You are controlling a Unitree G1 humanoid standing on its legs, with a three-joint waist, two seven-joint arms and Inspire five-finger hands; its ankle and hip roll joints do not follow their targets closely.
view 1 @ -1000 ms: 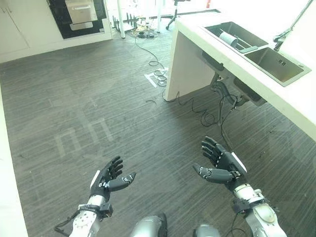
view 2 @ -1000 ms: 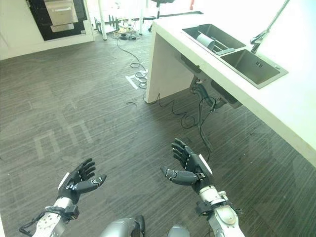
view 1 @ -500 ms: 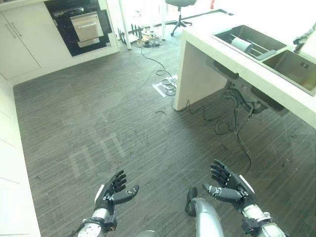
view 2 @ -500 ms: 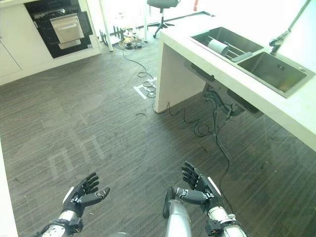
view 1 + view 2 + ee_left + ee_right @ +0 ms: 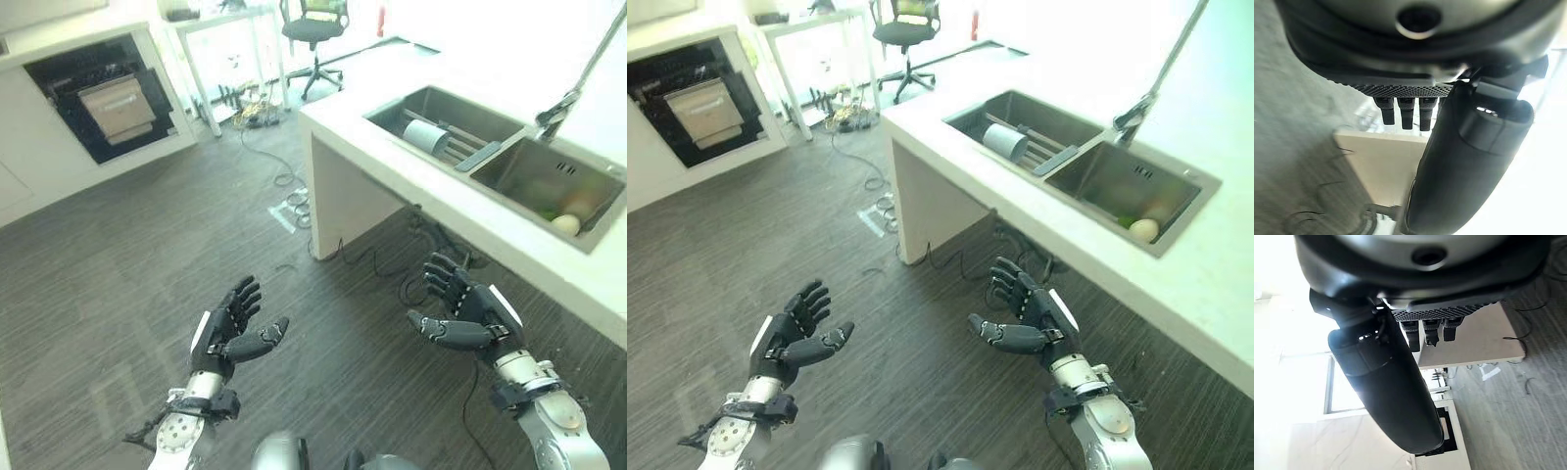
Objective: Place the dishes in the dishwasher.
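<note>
Both hands empty, fingers spread loose: left hand [image 5: 227, 329] and right hand [image 5: 468, 313] held palm-inward over dark wood-look floor [image 5: 118, 274]. Dishes in double sink [image 5: 1073, 162] on white counter [image 5: 1205, 274], well apart from hands: pale cylindrical cup or roll [image 5: 1004, 140] on rack in left basin, roundish pale item [image 5: 1143, 229] in right basin. Dishwasher [image 5: 108, 108] open across room. Likely light, hard, slippery, breakable; grip cup round body. No readable writing.

Small pale and green items [image 5: 566, 217] in the sink's right basin [image 5: 537, 176], too small to identify.
</note>
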